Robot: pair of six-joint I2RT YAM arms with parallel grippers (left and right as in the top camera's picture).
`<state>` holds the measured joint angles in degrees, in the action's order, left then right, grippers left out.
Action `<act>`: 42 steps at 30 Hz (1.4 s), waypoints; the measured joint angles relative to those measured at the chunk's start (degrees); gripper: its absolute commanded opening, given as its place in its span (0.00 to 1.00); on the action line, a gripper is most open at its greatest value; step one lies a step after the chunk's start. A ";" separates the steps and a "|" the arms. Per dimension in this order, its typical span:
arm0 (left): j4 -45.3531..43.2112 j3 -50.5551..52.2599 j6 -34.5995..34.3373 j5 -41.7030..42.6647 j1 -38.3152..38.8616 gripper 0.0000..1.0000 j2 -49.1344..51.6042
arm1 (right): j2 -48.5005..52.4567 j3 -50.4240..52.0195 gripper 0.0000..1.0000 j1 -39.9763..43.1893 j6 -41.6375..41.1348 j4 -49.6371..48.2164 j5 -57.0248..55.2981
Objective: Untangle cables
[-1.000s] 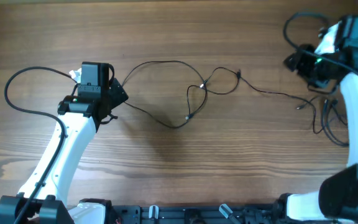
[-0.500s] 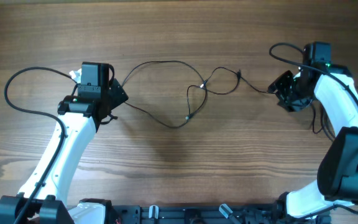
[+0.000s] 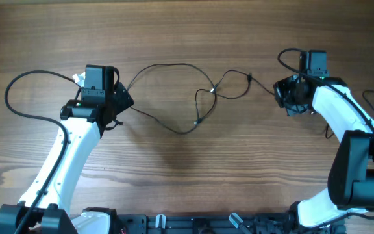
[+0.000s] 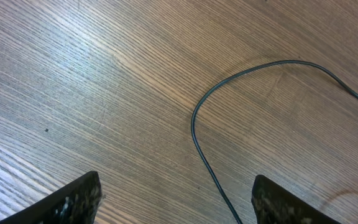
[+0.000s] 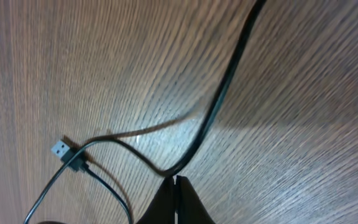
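Observation:
The cables (image 3: 174,65) are thin black cords that loop across the middle of the wooden table and cross in a small tangle (image 3: 211,90). A silvery plug (image 3: 197,122) hangs below the tangle. My left gripper (image 3: 123,99) is open over the left end of the loop; a cord (image 4: 194,124) curves down between its wide-set fingers (image 4: 176,182). My right gripper (image 3: 279,91) is at the cord's right stretch. Its fingers (image 5: 176,180) are shut, with a sharp bend of cord (image 5: 194,149) pinched at the tips. A silvery plug (image 5: 59,149) lies just ahead to the left.
Thick black robot cables arc beside the left arm (image 3: 18,84) and above the right wrist (image 3: 286,55). More thin cord lies under and beside the right arm (image 3: 332,130). The arm bases and a black rail (image 3: 187,224) line the near edge.
My right arm swung left from the table's far right edge to the cord's right stretch, and its jaws closed there. The left arm and the tangle stayed put.

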<state>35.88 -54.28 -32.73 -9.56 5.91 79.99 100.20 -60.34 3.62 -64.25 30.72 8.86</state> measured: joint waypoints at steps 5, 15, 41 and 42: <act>0.20 0.00 0.00 0.00 0.00 0.79 0.00 | -0.07 -0.02 0.04 0.00 7.74 -3.61 -0.61; 0.70 0.00 0.02 -0.02 0.00 0.79 0.00 | -10.78 -7.56 0.33 5.18 24.98 -1.64 1.20; 0.81 0.00 0.00 0.00 0.00 0.79 0.00 | 4.81 -6.40 0.60 2.91 89.59 4.63 -0.61; 0.81 0.00 0.00 -0.02 0.00 0.79 0.00 | 4.81 -6.40 0.61 2.91 89.90 4.57 -0.61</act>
<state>36.69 -54.28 -32.73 -9.58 5.91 79.99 105.01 -66.74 6.52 25.65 35.29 8.25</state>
